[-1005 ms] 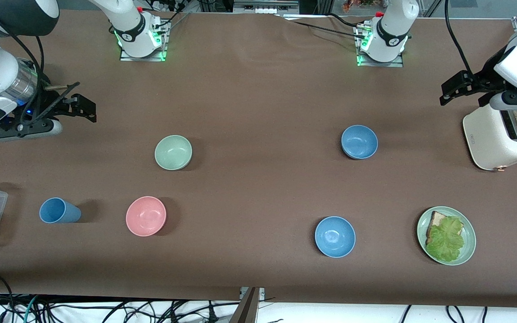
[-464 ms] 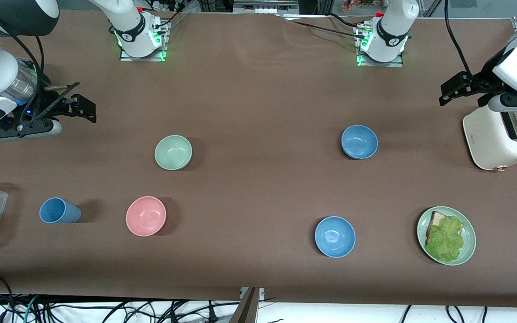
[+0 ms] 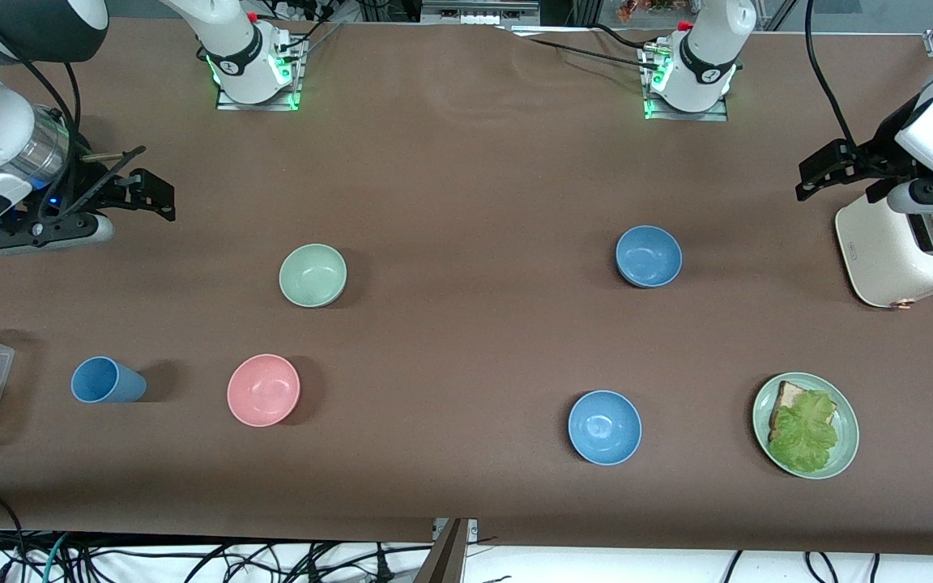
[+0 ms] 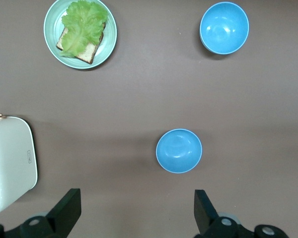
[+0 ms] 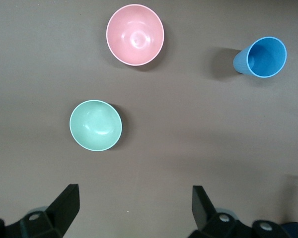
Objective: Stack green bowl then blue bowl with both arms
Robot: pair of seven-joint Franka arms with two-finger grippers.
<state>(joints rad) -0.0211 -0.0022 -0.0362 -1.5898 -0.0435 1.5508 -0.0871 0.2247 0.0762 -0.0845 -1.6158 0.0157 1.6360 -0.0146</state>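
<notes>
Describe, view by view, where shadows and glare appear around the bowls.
Front view: the pink bowl and blue cup cast shadows toward the left arm's end. Left wrist view: the glossier blue bowl shows pale glare. Right wrist view: the green bowl shows small pale highlights.

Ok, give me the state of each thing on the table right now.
green bowl: upright, empty, unstacked
blue bowl: upright, empty, unstacked
glossy blue bowl: upright, empty
pink bowl: upright, empty
blue cup: upright
toaster: bread in slot
left gripper: open
right gripper: open
</notes>
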